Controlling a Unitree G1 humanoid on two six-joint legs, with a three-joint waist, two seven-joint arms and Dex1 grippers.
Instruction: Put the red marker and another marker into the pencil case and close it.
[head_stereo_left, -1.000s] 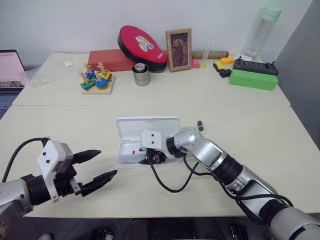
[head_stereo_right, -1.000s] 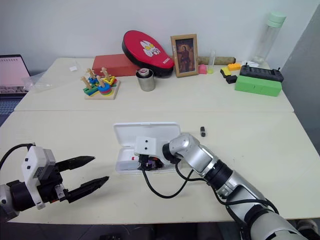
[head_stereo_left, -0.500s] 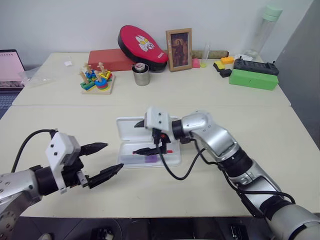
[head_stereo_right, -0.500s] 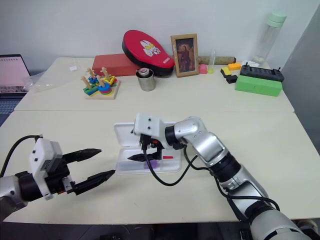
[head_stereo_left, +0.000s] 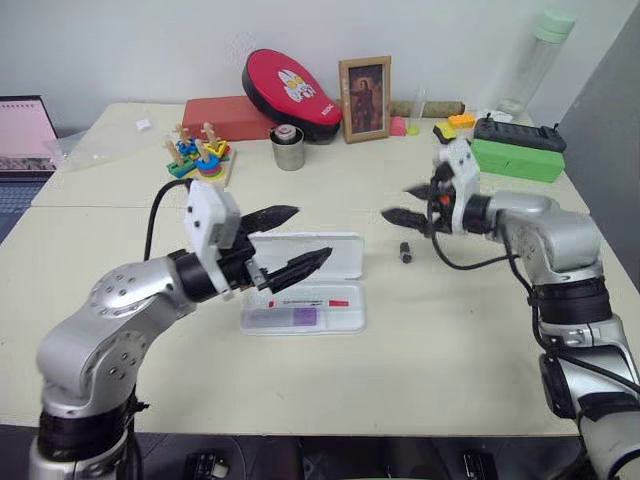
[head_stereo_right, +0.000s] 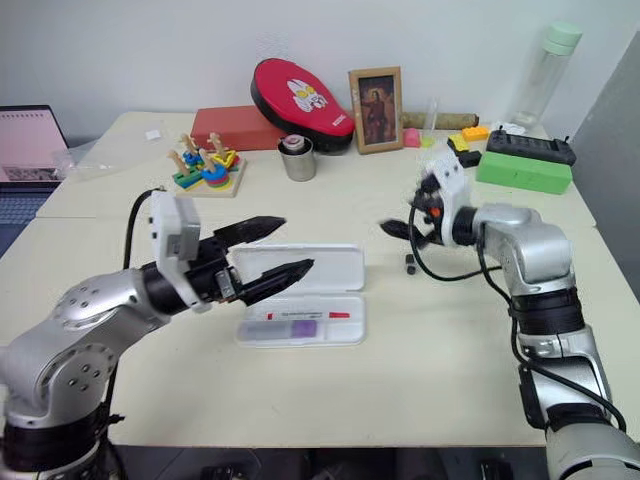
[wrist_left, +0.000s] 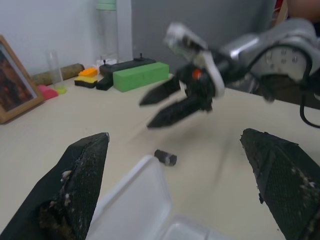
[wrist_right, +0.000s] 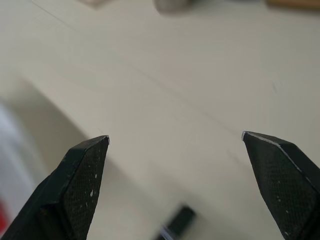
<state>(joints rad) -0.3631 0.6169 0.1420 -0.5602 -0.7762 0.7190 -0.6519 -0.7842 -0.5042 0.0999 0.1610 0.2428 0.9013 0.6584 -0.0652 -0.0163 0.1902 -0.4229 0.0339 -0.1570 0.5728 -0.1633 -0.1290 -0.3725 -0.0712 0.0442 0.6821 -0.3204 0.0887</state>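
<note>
The pencil case lies open at mid-table, its white lid flat behind the translucent tray. Inside the tray lie the red marker and, in front of it, the purple marker. My left gripper hovers open over the lid's left part, pointing right, nothing between its fingers. My right gripper hangs open and empty above the table, right of the case; it also appears in the left wrist view.
A tiny black block lies just right of the lid, below my right gripper. At the back stand a green box, a picture frame, a red oval pouch, a metal cup and a stacking toy.
My right gripper opened, rose out of the tray and swung right, leaving the purple marker beside the red one. My left gripper rose and moved right to the lid.
</note>
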